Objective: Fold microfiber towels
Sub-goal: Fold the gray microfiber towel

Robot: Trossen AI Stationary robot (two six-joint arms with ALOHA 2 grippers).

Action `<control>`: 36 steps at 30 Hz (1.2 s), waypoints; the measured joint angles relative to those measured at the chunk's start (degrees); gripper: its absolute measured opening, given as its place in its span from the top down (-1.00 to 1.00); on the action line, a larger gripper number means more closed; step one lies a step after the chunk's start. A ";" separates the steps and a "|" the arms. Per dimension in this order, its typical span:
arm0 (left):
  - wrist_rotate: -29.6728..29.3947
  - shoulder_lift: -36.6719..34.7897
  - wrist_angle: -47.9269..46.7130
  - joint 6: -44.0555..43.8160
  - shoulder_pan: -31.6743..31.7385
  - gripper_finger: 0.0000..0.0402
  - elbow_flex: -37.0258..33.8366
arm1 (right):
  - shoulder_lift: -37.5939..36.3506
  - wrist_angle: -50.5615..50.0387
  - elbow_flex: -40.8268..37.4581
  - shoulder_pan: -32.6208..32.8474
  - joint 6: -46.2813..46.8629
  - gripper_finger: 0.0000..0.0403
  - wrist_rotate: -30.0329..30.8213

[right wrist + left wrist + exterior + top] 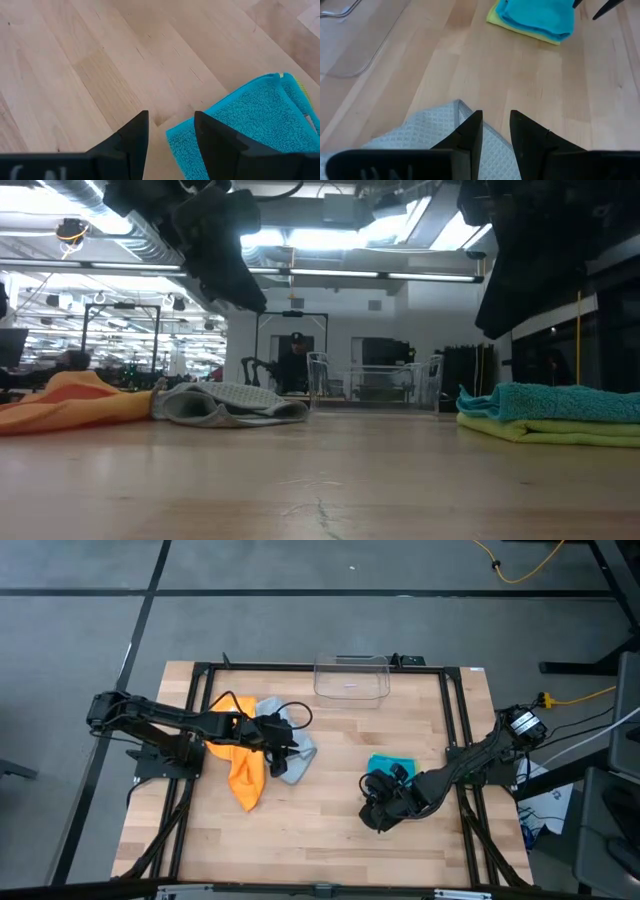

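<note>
Meanwhile, the left gripper [495, 125] is hovering, fingers slightly apart, over the grey towel [292, 762] beside the orange towel [245, 775] toward the table's left edge. The right gripper [170, 127], fingers apart, is hanging over the teal towel [245, 127], folded on the lime towel [520, 432], toward the right edge.

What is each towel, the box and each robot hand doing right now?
teal towel: folded, on the lime green towel.
lime green towel: folded, underneath.
grey towel: crumpled, unfolded.
orange towel: crumpled, unfolded.
clear bin: upright, looks empty.
left gripper: open, over the grey towel.
right gripper: open, at the teal towel's edge.
</note>
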 joint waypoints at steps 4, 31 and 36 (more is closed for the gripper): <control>0.00 0.26 -2.15 -4.03 0.00 0.56 0.00 | 0.00 0.00 0.00 0.00 0.00 0.20 -0.02; -1.68 0.31 -21.90 -0.47 -5.05 0.56 0.00 | 0.00 0.22 0.00 0.00 0.02 0.20 -0.23; -1.10 0.31 -24.85 -1.48 -5.01 0.46 0.00 | 0.00 0.22 0.00 0.00 0.02 0.20 -0.33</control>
